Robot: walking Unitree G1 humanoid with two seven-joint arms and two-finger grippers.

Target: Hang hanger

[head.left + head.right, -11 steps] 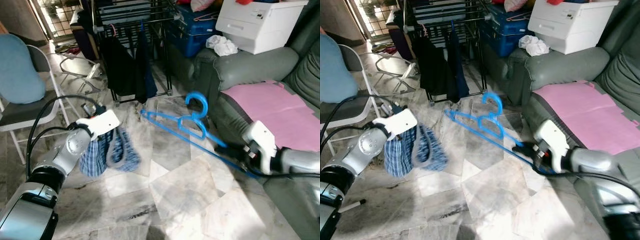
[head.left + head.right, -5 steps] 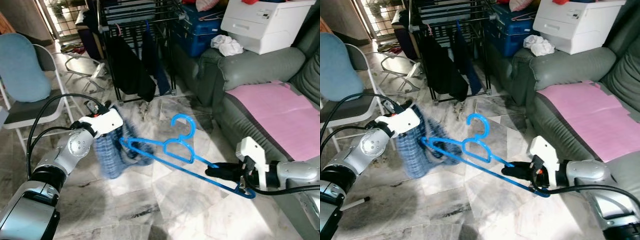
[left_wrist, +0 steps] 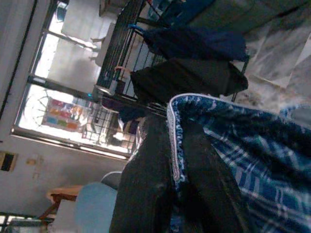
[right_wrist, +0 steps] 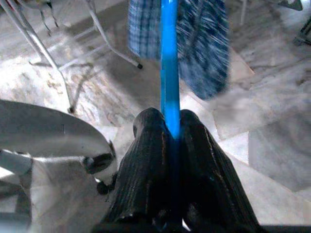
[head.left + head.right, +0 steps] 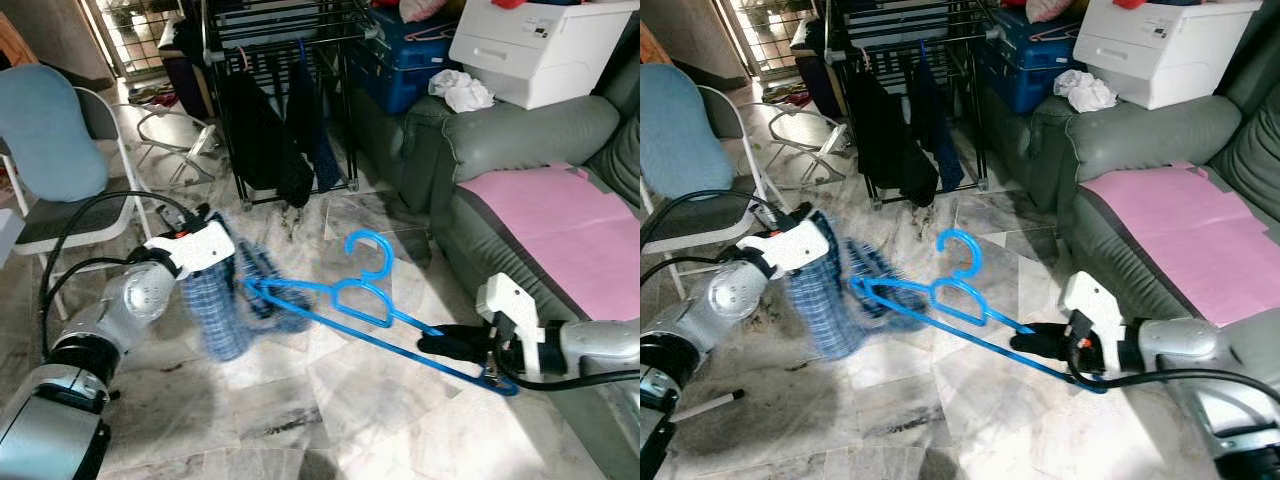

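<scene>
A blue plastic hanger (image 5: 362, 301) stretches across the middle of the floor, hook up. My right gripper (image 5: 447, 343) is shut on its upper sloping arm near the right end; the right wrist view has the fingers (image 4: 146, 160) clamped on the blue bar (image 4: 168, 73). My left gripper (image 5: 215, 262) is shut on the edge of a blue plaid cloth (image 5: 225, 300), which hangs down blurred beside the hanger's left tip. In the left wrist view the cloth's hem (image 3: 176, 141) runs between the two black fingers (image 3: 141, 194).
A black drying rack (image 5: 280, 90) with dark clothes stands at the back. A grey sofa (image 5: 520, 140) with a pink sheet (image 5: 550, 220) is on the right, a white printer (image 5: 540, 45) on its arm. A folding chair (image 5: 60, 170) stands left. Marble floor lies between.
The plaid cloth has swung and still blurs beside the hanger's left tip. Over the last second the hanger came down and leftward toward the cloth; the view shifted slightly.
</scene>
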